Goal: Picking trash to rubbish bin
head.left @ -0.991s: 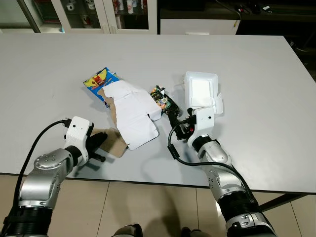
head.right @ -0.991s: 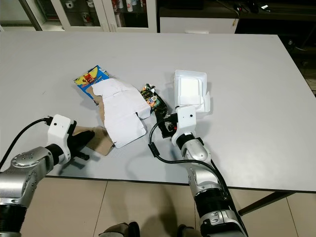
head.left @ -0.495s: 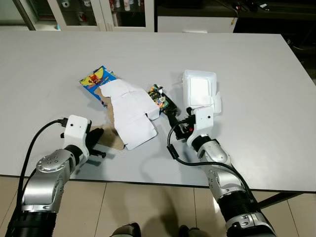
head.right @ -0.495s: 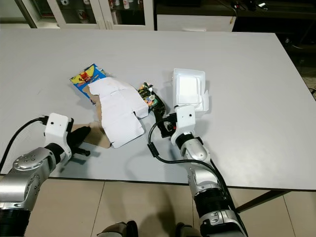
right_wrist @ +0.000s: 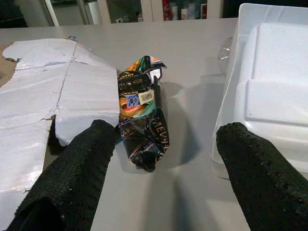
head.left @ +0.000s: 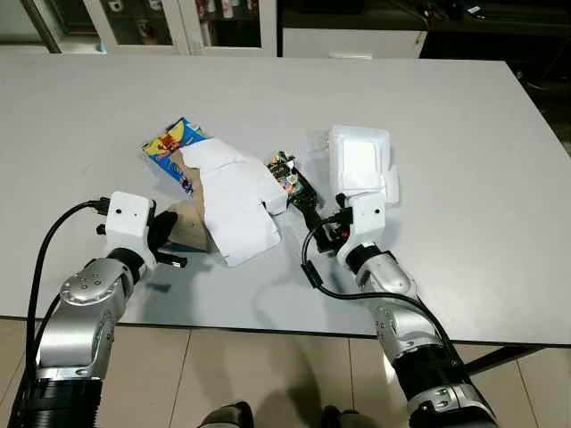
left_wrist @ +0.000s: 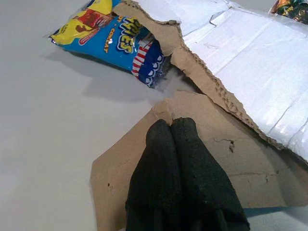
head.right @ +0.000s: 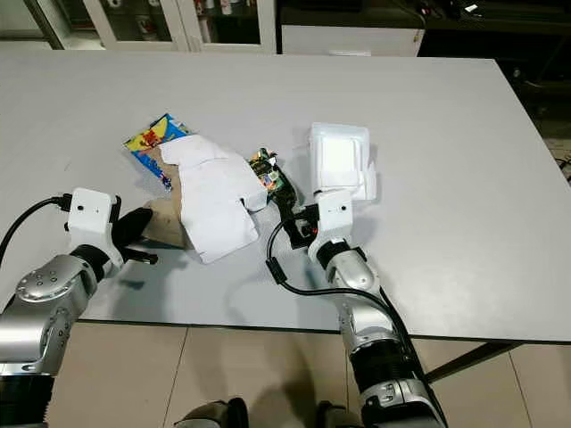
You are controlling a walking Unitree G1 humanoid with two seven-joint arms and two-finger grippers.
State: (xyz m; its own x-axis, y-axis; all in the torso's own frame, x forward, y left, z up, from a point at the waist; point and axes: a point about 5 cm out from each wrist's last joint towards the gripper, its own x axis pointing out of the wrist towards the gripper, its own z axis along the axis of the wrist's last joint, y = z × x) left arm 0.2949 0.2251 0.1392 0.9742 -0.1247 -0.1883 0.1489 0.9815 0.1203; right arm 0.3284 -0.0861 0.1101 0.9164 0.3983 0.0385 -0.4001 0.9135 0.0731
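Since the earlier frame the left pincer (head.left: 171, 234) has lifted part of the cardboard (head.left: 234, 201) up off the worktop (head.left: 464, 134); its fingers (left_wrist: 179, 159) are together, clamped on the brown flap. The right pincer (right_wrist: 163, 159) stands apart, straddling a dark wrapper (right_wrist: 142, 120) between cardboard and white tray (head.left: 359, 163). The blue packet (left_wrist: 113, 41), at the cardboard's 11 o'clock, carries partial lettering, unreadable.
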